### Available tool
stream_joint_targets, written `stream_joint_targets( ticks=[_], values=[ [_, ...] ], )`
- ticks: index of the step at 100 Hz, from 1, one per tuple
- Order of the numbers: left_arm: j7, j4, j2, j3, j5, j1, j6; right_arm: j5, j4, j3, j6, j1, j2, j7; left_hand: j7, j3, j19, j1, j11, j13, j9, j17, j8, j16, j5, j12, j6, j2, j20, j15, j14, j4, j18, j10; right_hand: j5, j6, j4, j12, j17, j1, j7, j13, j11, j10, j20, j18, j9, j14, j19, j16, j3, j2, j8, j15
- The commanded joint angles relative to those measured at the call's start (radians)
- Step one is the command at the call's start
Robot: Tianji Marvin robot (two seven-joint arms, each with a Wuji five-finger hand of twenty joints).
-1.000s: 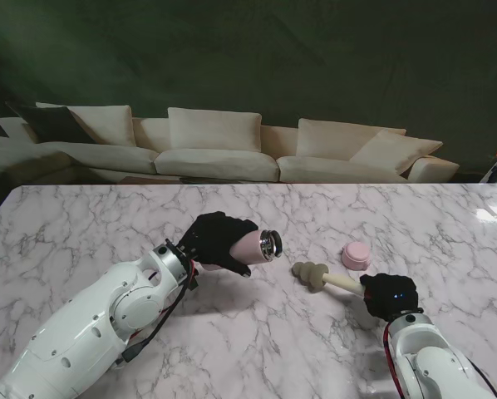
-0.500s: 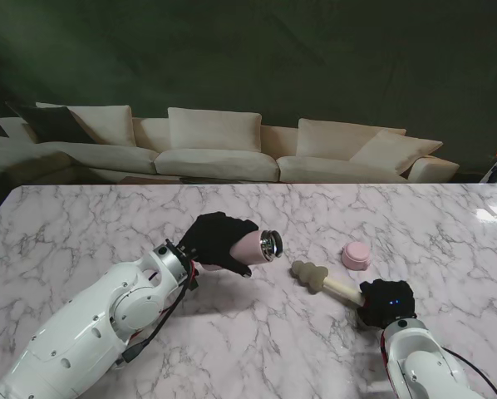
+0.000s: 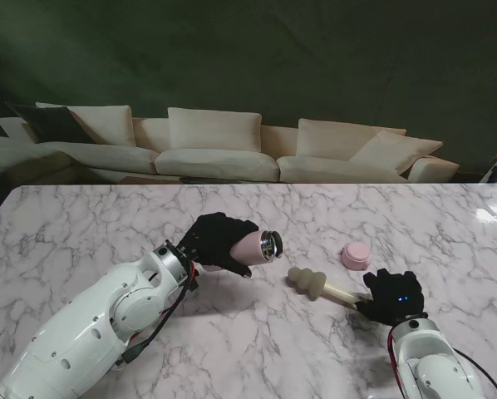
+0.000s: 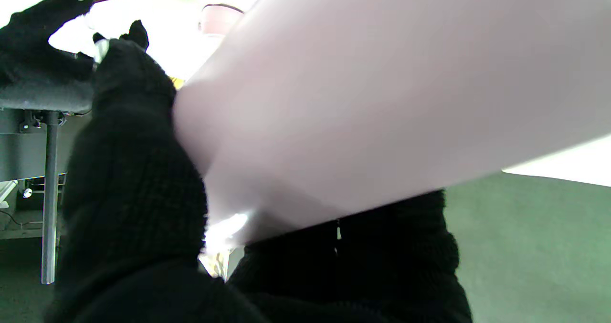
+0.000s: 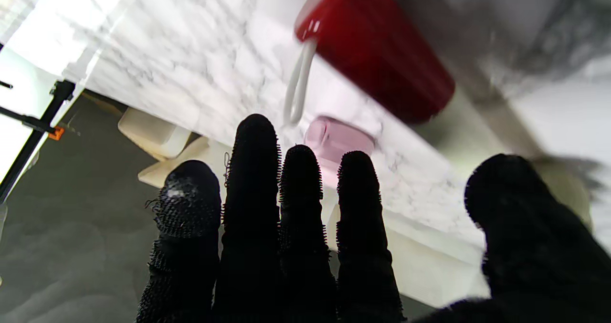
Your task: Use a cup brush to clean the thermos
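**Thermos held sideways in the left hand; brush released on the table by the right hand**

The left hand [image 3: 218, 238] was wrapped around the pink thermos [image 3: 253, 246], holding it off the table [image 3: 82, 224] on its side with the open steel mouth toward the brush [image 3: 308, 281]. The right hand [image 3: 391, 294] had its fingers [image 5: 253, 170] spread and gripped nothing; whether it touched the handle end could not be told. The brush lay flat between the thermos mouth and that hand, foam head nearest the mouth. The pink lid [image 3: 356, 254] sat farther away on the table. Judged handling: the thermos body looked rigid and smooth, so likely slippery; a full wrap at mid-body suited it. The brush head looked soft and compressible, the handle stiff and light; hold should be taken at the handle's far end.
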Motion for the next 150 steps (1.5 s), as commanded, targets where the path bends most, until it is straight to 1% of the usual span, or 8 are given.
stream_joint_targets(
  ticks=[1, 21, 41, 66, 85, 100, 116, 150],
  values=[
    [-0.011, -0.010, -0.001, 0.000, 0.001, -0.003, -0.001, -0.011, -0.047, 0.022, -0.013, -0.025, 0.000, -0.026, 0.137, 0.485, 0.049, 0.339, 0.059, 0.071, 0.023, 0.008, 0.026, 0.066, 0.110, 0.030, -0.194, 0.427, 0.020, 0.175, -0.075, 0.070, -0.044, -0.098, 0.011, -0.003, 0.028, -0.006, 0.000, 0.012, -0.015, -0.005, -0.018, 0.024, 0.025, 0.021, 0.005, 0.031, 0.002, -0.008, -0.016, 0.033, 0.016, 0.004],
    [-0.009, -0.007, -0.002, 0.002, 0.000, -0.008, -0.003, -0.023, -0.157, 0.123, -0.107, -0.064, -0.006, -0.067, 0.136, 0.486, 0.049, 0.339, 0.059, 0.071, 0.023, 0.008, 0.025, 0.066, 0.109, 0.030, -0.193, 0.427, 0.020, 0.175, -0.074, 0.070, -0.044, -0.097, 0.025, -0.008, 0.032, -0.012, -0.008, 0.024, -0.030, -0.009, -0.035, 0.025, 0.029, 0.033, 0.016, 0.037, -0.011, -0.014, -0.037, 0.037, 0.014, -0.012],
    [-0.008, -0.008, -0.003, 0.006, -0.001, -0.009, -0.002, 0.006, -0.155, 0.170, -0.187, 0.020, -0.003, -0.028, 0.136, 0.487, 0.049, 0.338, 0.060, 0.071, 0.024, 0.008, 0.026, 0.065, 0.110, 0.030, -0.193, 0.427, 0.021, 0.176, -0.073, 0.070, -0.043, -0.098, 0.019, -0.007, 0.033, -0.012, -0.020, 0.018, -0.038, -0.019, -0.043, 0.021, 0.030, 0.037, 0.005, 0.033, -0.023, -0.017, -0.045, 0.032, 0.017, -0.026],
    [-0.002, -0.004, -0.004, 0.012, -0.001, -0.011, 0.000, -0.032, 0.021, 0.128, -0.263, 0.196, 0.023, -0.119, 0.135, 0.488, 0.048, 0.339, 0.059, 0.069, 0.022, 0.005, 0.026, 0.065, 0.109, 0.030, -0.192, 0.430, 0.021, 0.175, -0.072, 0.070, -0.042, -0.096, -0.024, -0.030, 0.034, -0.038, -0.143, -0.035, -0.028, -0.111, -0.067, -0.005, -0.004, 0.098, -0.089, 0.019, -0.198, -0.096, -0.044, 0.028, 0.034, -0.199],
    [-0.005, -0.002, -0.004, 0.013, -0.003, -0.012, 0.006, -0.013, 0.125, 0.057, -0.284, 0.299, 0.034, -0.093, 0.136, 0.487, 0.049, 0.340, 0.060, 0.067, 0.021, 0.003, 0.027, 0.065, 0.109, 0.031, -0.192, 0.430, 0.021, 0.175, -0.072, 0.069, -0.041, -0.095, -0.103, -0.020, 0.035, -0.128, -0.290, -0.066, -0.049, -0.247, -0.155, 0.026, -0.073, 0.137, -0.234, 0.056, -0.392, -0.230, -0.066, 0.032, 0.025, -0.426],
    [-0.014, -0.008, -0.003, 0.009, -0.005, -0.006, 0.010, -0.005, 0.174, 0.007, -0.283, 0.350, 0.040, 0.006, 0.135, 0.486, 0.048, 0.340, 0.060, 0.067, 0.021, 0.003, 0.026, 0.065, 0.109, 0.030, -0.190, 0.429, 0.021, 0.175, -0.070, 0.069, -0.040, -0.094, -0.319, 0.060, 0.027, -0.201, -0.344, -0.126, -0.185, -0.351, -0.248, 0.072, -0.129, 0.114, -0.470, 0.098, -0.459, -0.319, -0.069, 0.001, -0.051, -0.542],
    [-0.016, -0.011, -0.002, 0.004, -0.006, -0.001, 0.011, 0.037, 0.249, -0.056, -0.257, 0.401, 0.042, 0.027, 0.135, 0.487, 0.048, 0.341, 0.061, 0.068, 0.022, 0.002, 0.026, 0.065, 0.111, 0.030, -0.189, 0.429, 0.022, 0.176, -0.070, 0.069, -0.039, -0.094, -0.386, 0.088, 0.015, -0.208, -0.273, -0.150, -0.200, -0.334, -0.224, 0.097, -0.175, 0.089, -0.535, 0.108, -0.444, -0.333, -0.029, -0.085, -0.069, -0.522],
    [-0.014, -0.011, -0.004, 0.006, -0.015, 0.000, 0.013, 0.144, 0.394, -0.183, -0.203, 0.491, 0.040, 0.015, 0.133, 0.488, 0.048, 0.341, 0.060, 0.066, 0.022, 0.000, 0.026, 0.064, 0.111, 0.030, -0.189, 0.429, 0.022, 0.175, -0.069, 0.068, -0.037, -0.094, -0.295, 0.114, 0.017, -0.143, -0.135, -0.109, -0.055, -0.266, -0.053, 0.121, -0.191, 0.034, -0.448, 0.075, -0.348, -0.223, 0.009, -0.183, 0.007, -0.322]
  ],
)
